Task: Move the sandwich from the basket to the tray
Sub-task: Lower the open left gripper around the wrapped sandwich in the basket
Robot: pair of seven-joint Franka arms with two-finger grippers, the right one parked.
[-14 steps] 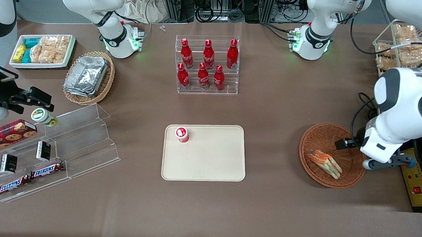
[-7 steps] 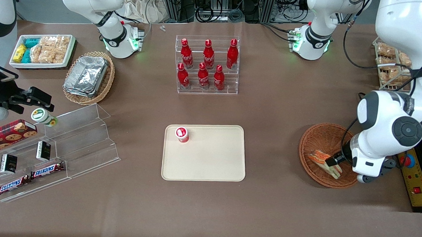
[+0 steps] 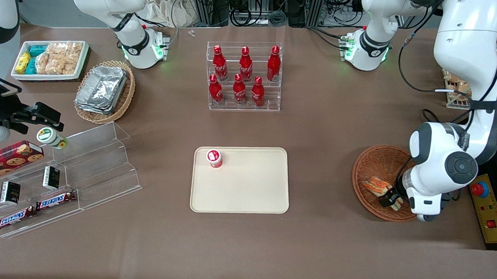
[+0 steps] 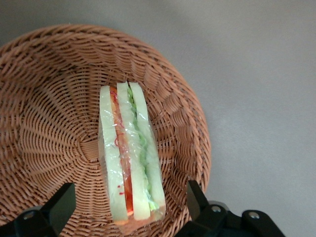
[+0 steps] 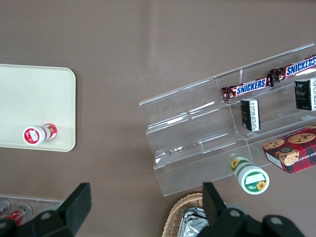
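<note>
I see the tray (image 3: 240, 180) mid-table, bare but for a small red cup (image 3: 214, 158). Toward the working arm's end, the sandwich (image 4: 129, 157) lies in the basket (image 3: 375, 162); my gripper (image 4: 129, 210) hangs over it, fingers spread astride it. Grasp step, I judge: lower, then close.

A brown table (image 3: 324, 130) fills the scene under even light. Above its upper edge, a grey floor (image 3: 49, 5) shows, with black cables (image 3: 254, 14) and metal frames (image 3: 308, 8).
</note>
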